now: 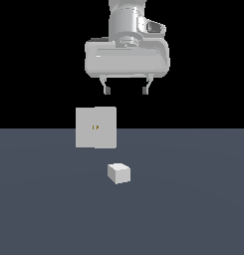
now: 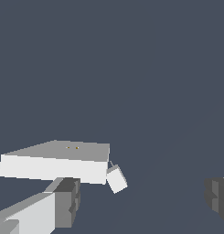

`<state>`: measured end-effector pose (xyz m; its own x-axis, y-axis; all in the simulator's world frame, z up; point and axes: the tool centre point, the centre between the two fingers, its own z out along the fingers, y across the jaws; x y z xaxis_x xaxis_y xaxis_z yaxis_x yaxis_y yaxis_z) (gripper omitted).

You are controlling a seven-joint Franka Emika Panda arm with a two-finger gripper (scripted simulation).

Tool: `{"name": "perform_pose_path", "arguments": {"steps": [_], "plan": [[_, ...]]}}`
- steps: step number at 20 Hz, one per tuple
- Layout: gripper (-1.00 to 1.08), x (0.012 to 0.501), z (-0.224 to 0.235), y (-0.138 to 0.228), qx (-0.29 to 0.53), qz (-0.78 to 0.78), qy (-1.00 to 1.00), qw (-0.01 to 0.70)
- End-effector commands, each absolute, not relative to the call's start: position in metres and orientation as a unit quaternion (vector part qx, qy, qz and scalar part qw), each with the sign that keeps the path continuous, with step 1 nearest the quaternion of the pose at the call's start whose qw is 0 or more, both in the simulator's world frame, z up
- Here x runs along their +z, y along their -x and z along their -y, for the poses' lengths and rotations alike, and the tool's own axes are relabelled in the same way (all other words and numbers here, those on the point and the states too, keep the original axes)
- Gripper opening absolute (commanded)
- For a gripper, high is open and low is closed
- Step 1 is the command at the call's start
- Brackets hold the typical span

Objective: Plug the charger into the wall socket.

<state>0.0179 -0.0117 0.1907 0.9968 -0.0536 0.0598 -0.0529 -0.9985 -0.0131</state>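
In the exterior view, the end effector (image 1: pixel 126 90) hangs high above the bench (image 1: pixel 193 209), its two short fingers (image 1: pixel 107 90) pointing straight down and spread wide apart with nothing between them. The wall socket (image 1: pixel 96 128) stands upright on the bench below the end effector and a little toward the exterior view's left of it, a pale grey square plate with tiny yellowish marks at its centre. The charger (image 1: pixel 119 173), a small white block, sits on the bench lower still, almost directly under the gap between the fingers and well apart from them. It lies nearer the camera than the wall socket, and a strip of bare bench separates the two. In the wrist view, the two fingers (image 2: pixel 65 201) appear as grey pads at opposite edges of the picture, far apart, with the charger, a corner of the wall socket and bench (image 2: pixel 131 68) showing between them. The wall socket (image 2: pixel 54 161) is seen from above as a flat slab, its yellowish marks on the darker face. The charger (image 2: pixel 116 179) shows just beside one corner of the wall socket; whether they touch cannot be told from this view.
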Motion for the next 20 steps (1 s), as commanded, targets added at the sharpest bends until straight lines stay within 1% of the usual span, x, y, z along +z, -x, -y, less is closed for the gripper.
{"name": "perform_pose_path", "arguments": {"steps": [1,11,20], "plan": [[1.0,0.191,0.012,-0.018,-0.03,-0.027,0.999,0.006],[1.0,0.184,0.01,-0.012,-0.043,-0.011,0.999,0.008],[1.0,0.164,0.005,0.004,-0.079,0.031,0.996,0.015]]}}
